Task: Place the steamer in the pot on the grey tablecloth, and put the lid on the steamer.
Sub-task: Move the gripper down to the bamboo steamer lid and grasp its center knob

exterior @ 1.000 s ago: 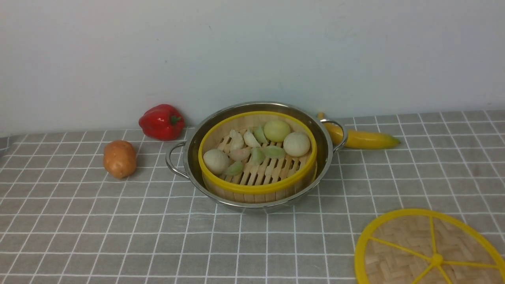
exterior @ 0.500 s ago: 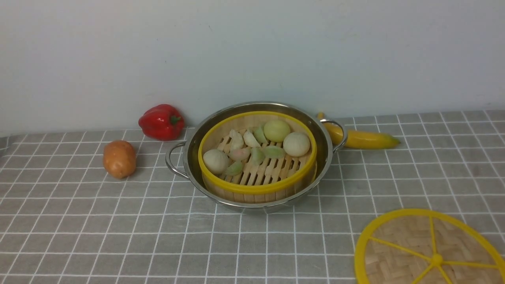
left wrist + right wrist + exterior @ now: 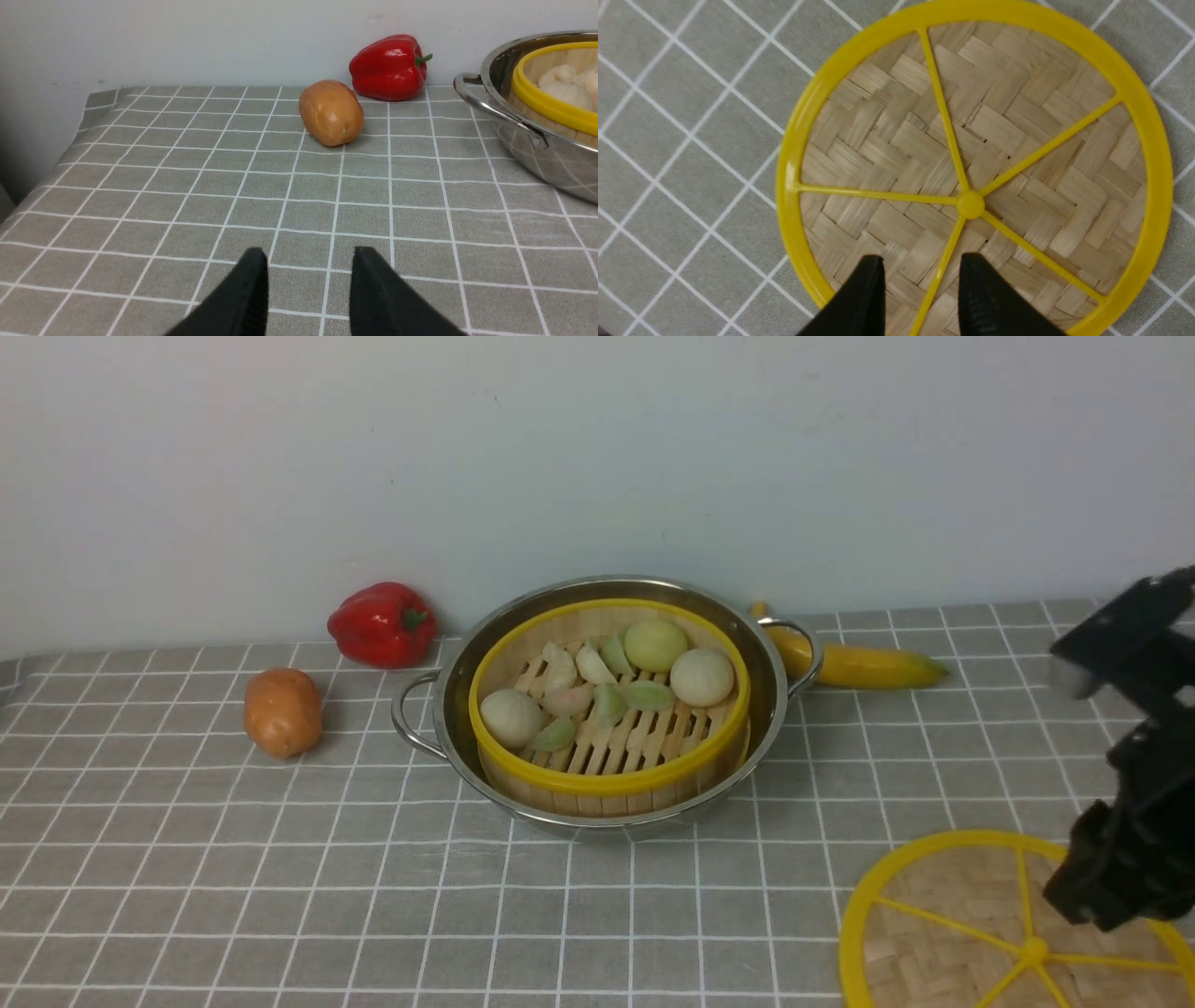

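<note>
The steamer (image 3: 607, 782), its pale buns and dumplings on the slatted floor, sits inside the shiny pot (image 3: 455, 709) on the grey tablecloth (image 3: 280, 896). The lid (image 3: 943, 924) lies flat on the cloth at the near right, apart from the pot. My right arm (image 3: 1134, 784) reaches in over it. In the right wrist view my right gripper (image 3: 922, 263) hangs open just above the lid (image 3: 896, 154), one yellow spoke running between its fingers. My left gripper (image 3: 310, 256) is open over bare cloth, left of the pot (image 3: 537, 158). It holds nothing.
A red pepper (image 3: 383, 623) and a potato (image 3: 283, 712) lie left of the pot. A banana (image 3: 859, 665) lies behind the pot's right handle. A pale wall closes the back. The cloth's left edge (image 3: 88, 107) drops off in the left wrist view.
My right arm has come into the front view from the right and now hangs over the lid. The pot, steamer and lid have not moved.
</note>
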`<state>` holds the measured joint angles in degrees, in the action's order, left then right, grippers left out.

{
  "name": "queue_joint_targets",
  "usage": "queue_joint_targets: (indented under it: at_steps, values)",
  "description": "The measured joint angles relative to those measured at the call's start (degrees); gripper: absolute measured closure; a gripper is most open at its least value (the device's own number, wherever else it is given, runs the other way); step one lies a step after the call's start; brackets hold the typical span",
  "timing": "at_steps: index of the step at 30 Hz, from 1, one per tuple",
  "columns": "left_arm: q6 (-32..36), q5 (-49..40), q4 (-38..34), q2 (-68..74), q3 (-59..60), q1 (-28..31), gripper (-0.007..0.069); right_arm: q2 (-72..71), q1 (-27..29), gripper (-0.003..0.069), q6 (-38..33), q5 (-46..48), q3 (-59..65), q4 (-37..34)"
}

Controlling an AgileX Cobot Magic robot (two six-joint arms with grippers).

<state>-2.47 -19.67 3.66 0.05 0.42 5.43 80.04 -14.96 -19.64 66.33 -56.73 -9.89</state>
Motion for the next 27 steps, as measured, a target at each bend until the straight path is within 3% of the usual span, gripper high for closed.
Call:
queue_joint_targets:
  at_steps: [6,17,27]
  values:
    - [0.0,0.0,0.0,0.0,0.0,0.0,0.0382,8.4,-3.1,0.0416,5.1,-0.8,-0.4,4.0]
    - [0.0,0.0,0.0,0.0,0.0,0.0,0.0382,14.8,-3.2,0.0416,9.6,-5.4,-0.5,10.5]
    - [0.0,0.0,0.0,0.0,0.0,0.0,0.0382,15.0,-3.2,0.0416,9.7,-6.7,-0.6,9.9]
